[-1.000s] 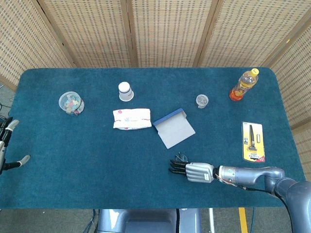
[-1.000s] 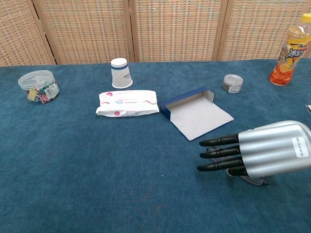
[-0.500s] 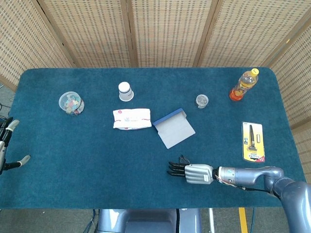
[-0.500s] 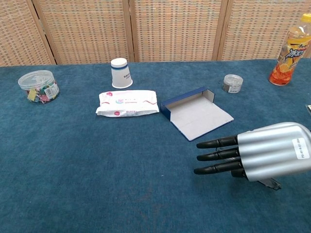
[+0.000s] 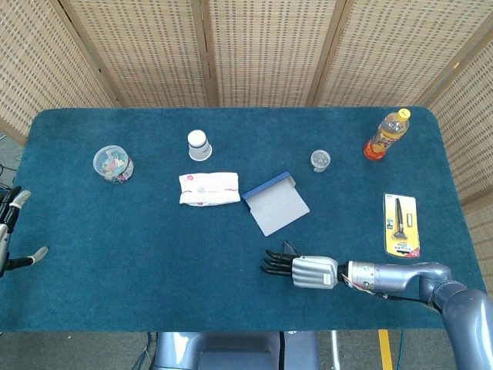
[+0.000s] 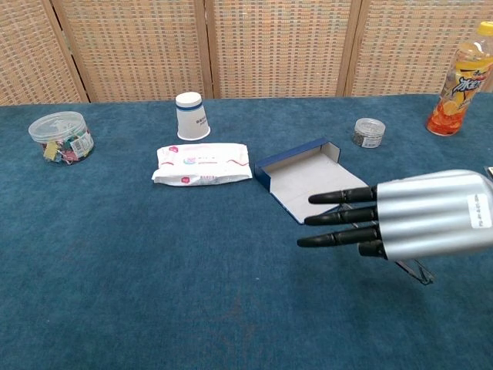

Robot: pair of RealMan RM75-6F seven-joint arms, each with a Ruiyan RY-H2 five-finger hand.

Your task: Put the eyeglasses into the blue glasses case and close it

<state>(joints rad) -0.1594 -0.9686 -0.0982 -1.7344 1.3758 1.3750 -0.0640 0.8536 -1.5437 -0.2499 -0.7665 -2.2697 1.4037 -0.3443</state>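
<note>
The black fingers (image 6: 339,217) of the right hand (image 6: 431,216), a silver-backed robot hand, stretched out nearly flat and close together, pointing toward the left side of the table; whether the thumb beneath pinched anything could not be told. Under the hand's palm side a thin dark wire-framed pair of eyeglasses (image 6: 416,270) showed only as a sliver of rim or temple, apparently hanging just below the hand, though the hand hid most of it. Such glasses would likely be light, springy at the temples and easy to bend or scratch, so the bridge or the frame front seemed the safer place to hold, not a lens or a temple tip. The open blue glasses case with a pale grey lining (image 6: 312,181) lay just beyond the fingertips, toward the far side of the table, its lid flat. The left hand (image 5: 9,231), well apart from the case at the table's left edge, held nothing and seemed loosely open.
</note>
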